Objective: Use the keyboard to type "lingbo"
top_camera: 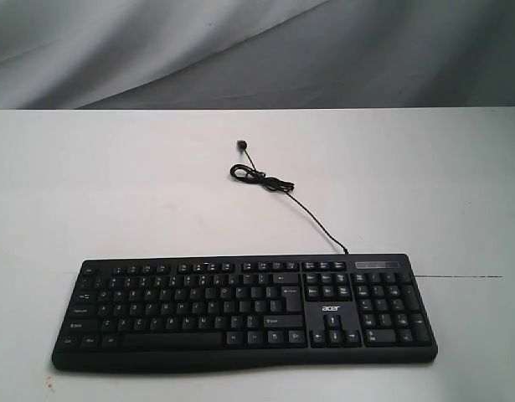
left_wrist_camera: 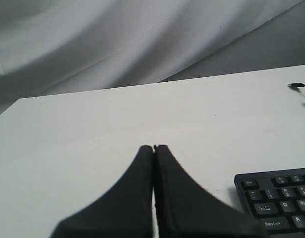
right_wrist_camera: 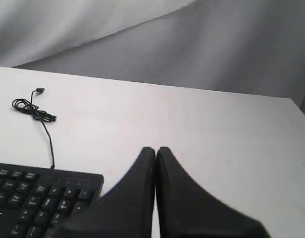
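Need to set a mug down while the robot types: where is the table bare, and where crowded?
Bare table lies behind the keyboard on the left, bordered by the coiled cable; another bare stretch lies right of the cable, to the table's right edge. Crowded: the near edge, which the keyboard mostly fills, and the middle, where the cable runs to it.

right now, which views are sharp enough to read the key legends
Exterior view: even light, no glare, keyboard legends soft, only the acer logo reads. Left wrist view: left end effector blurred up close, Tab and Caps Lock legible. Right wrist view: right end effector blurred, legends unreadable.
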`<move>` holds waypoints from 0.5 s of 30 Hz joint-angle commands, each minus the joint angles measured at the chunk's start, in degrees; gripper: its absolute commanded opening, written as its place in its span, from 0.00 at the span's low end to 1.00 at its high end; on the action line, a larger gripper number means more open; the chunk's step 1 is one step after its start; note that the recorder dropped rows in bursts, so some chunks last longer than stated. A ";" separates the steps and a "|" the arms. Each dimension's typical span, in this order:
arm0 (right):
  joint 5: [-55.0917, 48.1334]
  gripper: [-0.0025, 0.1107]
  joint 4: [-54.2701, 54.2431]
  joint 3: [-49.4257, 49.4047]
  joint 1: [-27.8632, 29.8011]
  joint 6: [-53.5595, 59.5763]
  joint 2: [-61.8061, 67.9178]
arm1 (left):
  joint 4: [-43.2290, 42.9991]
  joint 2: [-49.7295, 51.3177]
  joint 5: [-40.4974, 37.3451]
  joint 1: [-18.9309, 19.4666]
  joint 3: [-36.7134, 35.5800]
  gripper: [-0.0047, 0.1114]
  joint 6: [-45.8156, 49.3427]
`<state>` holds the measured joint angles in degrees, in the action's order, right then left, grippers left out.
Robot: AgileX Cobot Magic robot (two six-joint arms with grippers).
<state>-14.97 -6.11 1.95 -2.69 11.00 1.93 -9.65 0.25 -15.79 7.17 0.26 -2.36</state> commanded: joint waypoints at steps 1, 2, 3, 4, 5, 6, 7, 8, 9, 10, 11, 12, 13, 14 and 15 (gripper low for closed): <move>-0.98 0.02 -4.35 9.21 0.42 -0.10 1.31 | 0.10 -0.25 0.57 -0.42 -0.26 0.04 -0.25; -1.08 0.02 -6.08 11.35 0.42 -0.10 2.57 | 0.10 -0.25 0.57 -0.42 -0.26 0.04 -0.25; -2.31 0.02 -6.58 15.42 0.42 -0.10 6.00 | 0.10 -0.25 0.57 -0.42 -0.26 0.04 -0.25; -3.81 0.02 -6.58 19.05 0.42 -0.10 8.97 | 0.10 -0.25 0.57 -0.42 -0.26 0.04 -0.25; -5.05 0.02 -6.58 21.82 0.42 -0.10 11.98 | 0.10 -0.25 0.57 -0.42 -0.26 0.04 -0.25; -6.10 0.02 -6.58 24.08 0.42 -0.10 14.86 | 0.10 -0.25 0.57 -0.42 -0.26 0.04 -0.25; -6.52 0.02 -6.58 25.73 0.42 -0.10 17.43 | 0.10 -0.25 0.57 -0.42 -0.26 0.04 -0.25; -6.78 0.02 -6.58 27.09 0.42 -0.10 19.94 | 0.10 -0.25 0.57 -0.42 -0.26 0.04 -0.25; -7.04 0.02 -6.58 27.55 0.42 -0.10 21.77 | 0.10 -0.25 0.57 -0.42 -0.26 0.04 -0.25; -6.85 0.02 -6.58 27.84 0.32 -0.10 23.26 | 0.10 -0.25 0.57 -0.42 -0.26 0.04 -0.25; -6.60 0.02 -6.58 27.84 0.00 -0.10 24.28 | 0.10 -0.25 0.57 -0.42 -0.26 0.04 -0.25; -6.81 0.02 -6.81 27.84 -0.50 -0.30 25.26 | 0.10 -0.25 0.57 -0.42 -0.26 0.04 -0.25; -7.31 0.02 -7.07 27.84 -1.03 -1.11 26.07 | 0.10 -0.25 0.57 -0.42 -0.26 0.04 -0.25; -8.66 0.02 -7.45 27.84 -2.01 -2.32 27.10 | 0.10 -0.25 0.57 -0.42 -0.26 0.04 -0.25; -9.57 0.02 -7.86 27.84 -3.21 -2.93 28.21 | 0.10 -0.25 0.57 -0.42 -0.26 0.04 -0.25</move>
<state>-22.23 -13.05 29.65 -3.84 9.81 27.61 -9.65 0.25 -15.79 7.17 0.26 -2.36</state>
